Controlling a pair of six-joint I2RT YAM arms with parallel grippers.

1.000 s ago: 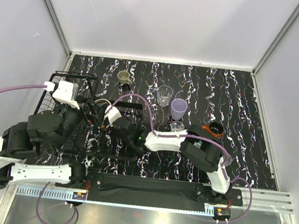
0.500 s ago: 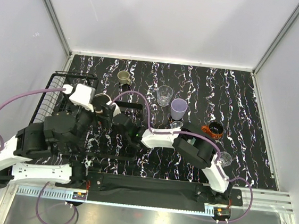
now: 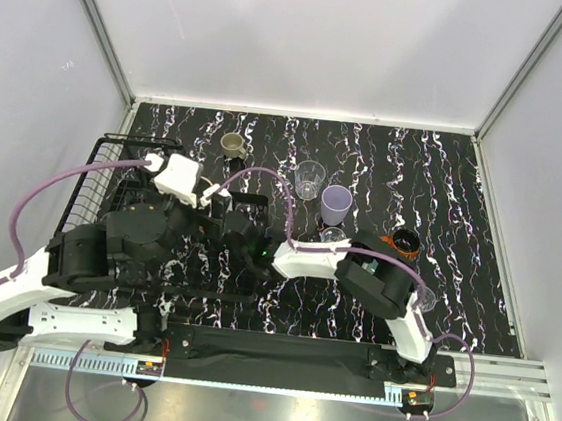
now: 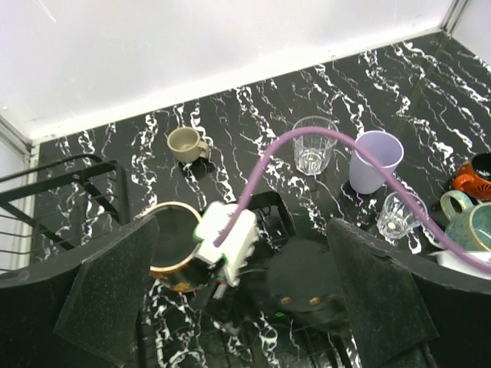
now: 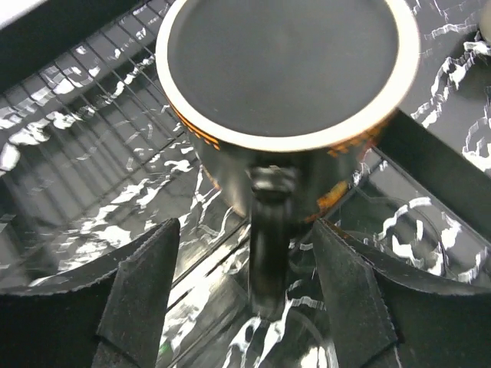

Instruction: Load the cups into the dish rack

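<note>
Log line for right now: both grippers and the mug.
dark mug upright on dish rack | right gripper open, astride handle | left gripper open, empty

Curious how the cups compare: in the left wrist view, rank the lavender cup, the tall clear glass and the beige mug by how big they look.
1. lavender cup
2. tall clear glass, only slightly smaller; these two look nearly alike
3. beige mug, clearly the smallest
</note>
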